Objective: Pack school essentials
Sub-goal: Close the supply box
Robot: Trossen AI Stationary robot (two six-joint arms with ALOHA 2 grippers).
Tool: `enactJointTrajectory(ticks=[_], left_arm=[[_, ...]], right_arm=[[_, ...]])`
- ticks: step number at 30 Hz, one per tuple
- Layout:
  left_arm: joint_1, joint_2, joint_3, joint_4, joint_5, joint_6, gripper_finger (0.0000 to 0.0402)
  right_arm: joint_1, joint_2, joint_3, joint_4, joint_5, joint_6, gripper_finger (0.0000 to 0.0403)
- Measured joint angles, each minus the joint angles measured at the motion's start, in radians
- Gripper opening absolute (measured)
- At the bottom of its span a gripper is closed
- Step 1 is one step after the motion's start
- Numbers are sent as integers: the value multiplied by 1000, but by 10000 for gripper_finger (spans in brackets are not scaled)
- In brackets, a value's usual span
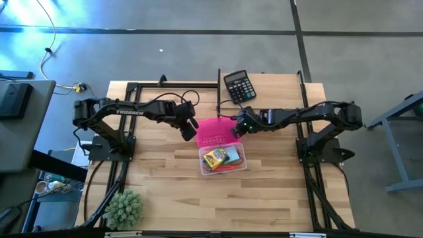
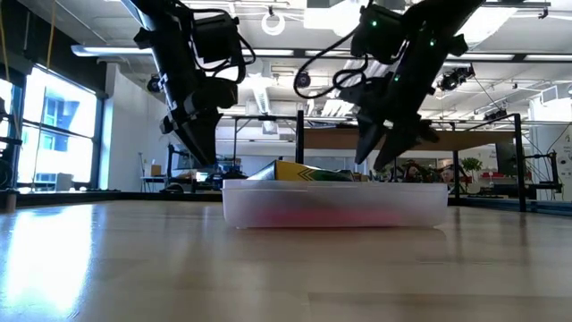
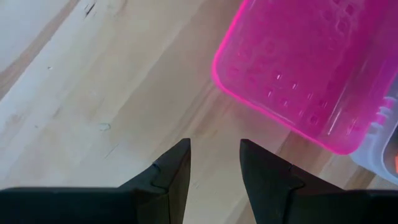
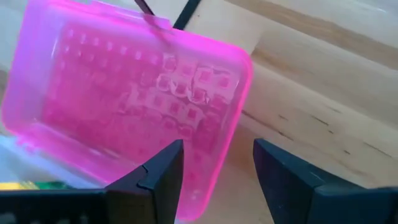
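crayon box inside clear case

Black calculator, spiky plant ball

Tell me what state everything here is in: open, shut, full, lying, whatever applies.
Clear box: open, holding the crayon box and other items.
Pink lid: hinged to the box, swung open and lying back on the table.
Crayon box: lying in the clear box.
Calculator: lying flat, face up.
Plant ball: sitting at the table's near edge.
Left gripper: fingers open, empty, by the lid.
Right gripper: fingers open, at the lid's edge.
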Motion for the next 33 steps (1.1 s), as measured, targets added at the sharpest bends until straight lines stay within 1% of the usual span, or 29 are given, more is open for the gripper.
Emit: enactJointTrajectory(ticks=[4,10,15,18,28,33], left_arm=[[0,0,0,0,0,6,126],[0,0,0,0,1,19,126],[0,0,0,0,1,19,126],[0,0,0,0,0,19,126],[0,0,0,0,0,19,126],[0,0,0,0,0,34,126]], right_arm=[[1,49,0,38,40,8,183],[-2,127,0,65,64,13,183],[-2,166,1,73,106,31,183],[-2,184,1,90,113,42,178],[6,198,2,117,134,87,102],[27,198,2,116,156,126,74]])
